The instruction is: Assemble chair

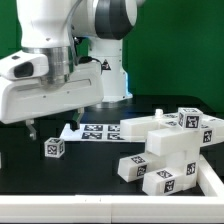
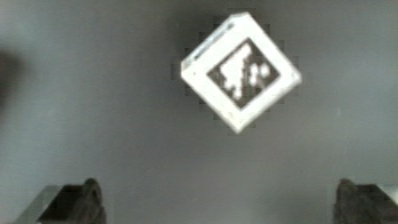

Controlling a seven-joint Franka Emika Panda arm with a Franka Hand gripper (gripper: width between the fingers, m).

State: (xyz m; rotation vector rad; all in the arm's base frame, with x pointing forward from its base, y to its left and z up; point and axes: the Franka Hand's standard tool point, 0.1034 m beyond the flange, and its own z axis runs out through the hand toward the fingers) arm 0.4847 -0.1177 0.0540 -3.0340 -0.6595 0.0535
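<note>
Nearest in the exterior view, the joined body of the chair (image 1: 168, 152) lies toward that view's right: stacked white tagged blocks with a flat slab reaching back toward the centre. It takes no part in what the hand is over.

Further toward the exterior view's left, one small tagged piece (image 1: 54, 148) sits alone on the dark tabletop (image 1: 90, 175), well apart from the joined body. The hand (image 1: 48, 127) hangs just above it, fingertips pointing down and clear of it. The wrist view agrees: the small piece (image 2: 242, 72) lies ahead of the spread fingers (image 2: 75, 202), outside the gap between them and turned cornerwise to the line between them, like a diamond. The hand is wide open, holds nothing and touches nothing.

So the coming move probably calls for a short advance to bring the piece between the fingers, perhaps with a wrist turn so the pads meet flat faces, not corners.

Behind, the marker board (image 1: 95, 131) lies flat on the tabletop beside the arm's base.
</note>
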